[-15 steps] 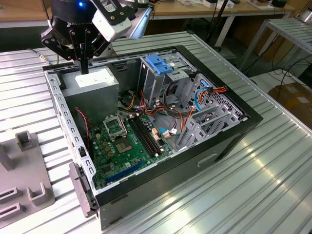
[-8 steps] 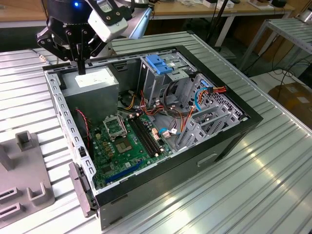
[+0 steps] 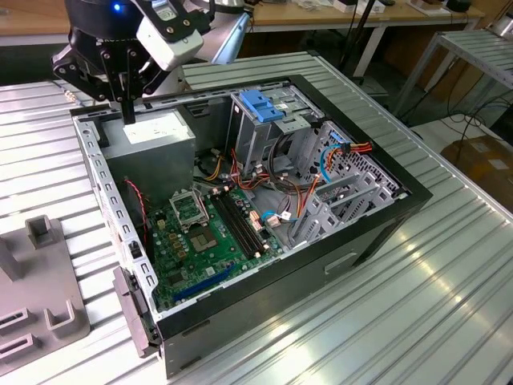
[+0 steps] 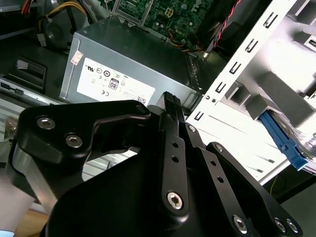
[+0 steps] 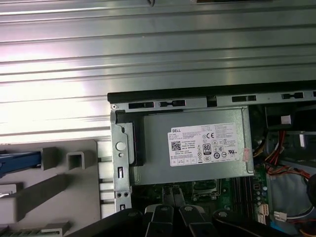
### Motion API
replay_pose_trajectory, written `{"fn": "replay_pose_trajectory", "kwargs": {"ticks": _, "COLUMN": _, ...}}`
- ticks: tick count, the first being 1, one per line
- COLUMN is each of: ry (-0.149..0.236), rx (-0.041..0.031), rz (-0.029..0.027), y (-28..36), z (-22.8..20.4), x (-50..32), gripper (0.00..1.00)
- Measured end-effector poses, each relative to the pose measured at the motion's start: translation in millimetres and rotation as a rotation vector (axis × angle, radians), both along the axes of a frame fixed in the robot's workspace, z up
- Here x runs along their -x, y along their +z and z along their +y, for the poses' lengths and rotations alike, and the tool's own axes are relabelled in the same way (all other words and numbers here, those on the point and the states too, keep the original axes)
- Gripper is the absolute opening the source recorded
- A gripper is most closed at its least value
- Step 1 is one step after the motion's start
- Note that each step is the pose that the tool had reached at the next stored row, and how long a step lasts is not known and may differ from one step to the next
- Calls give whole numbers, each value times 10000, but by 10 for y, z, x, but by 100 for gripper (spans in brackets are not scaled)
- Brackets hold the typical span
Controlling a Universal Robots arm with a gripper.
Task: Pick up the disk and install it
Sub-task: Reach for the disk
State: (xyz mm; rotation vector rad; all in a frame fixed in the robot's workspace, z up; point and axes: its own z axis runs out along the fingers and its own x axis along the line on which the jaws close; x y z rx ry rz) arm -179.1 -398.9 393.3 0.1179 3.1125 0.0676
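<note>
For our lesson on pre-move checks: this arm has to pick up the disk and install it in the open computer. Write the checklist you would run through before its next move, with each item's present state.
1. Empty claw: ok, nothing between its fingers.
2. Open claw: not ok, its jaws stand shut.
3. Aligned over the disk: not ok, the claw hangs above the power supply.
4. Clear grasp on disk: cannot tell, just its blue edge peeks from the grey holder.
5. Open case: ok, side panel off.
6. Free bay in drive cage: cannot tell, a blue bracket tops it.
</note>
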Motion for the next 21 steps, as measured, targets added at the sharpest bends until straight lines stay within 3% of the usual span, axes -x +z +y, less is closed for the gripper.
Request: {"fn": "replay_pose_trajectory", "kwargs": {"ticks": 21, "ry": 0, "rx": 0, "rz": 0, "y": 0, "z": 0, "x": 150, "gripper": 10}}
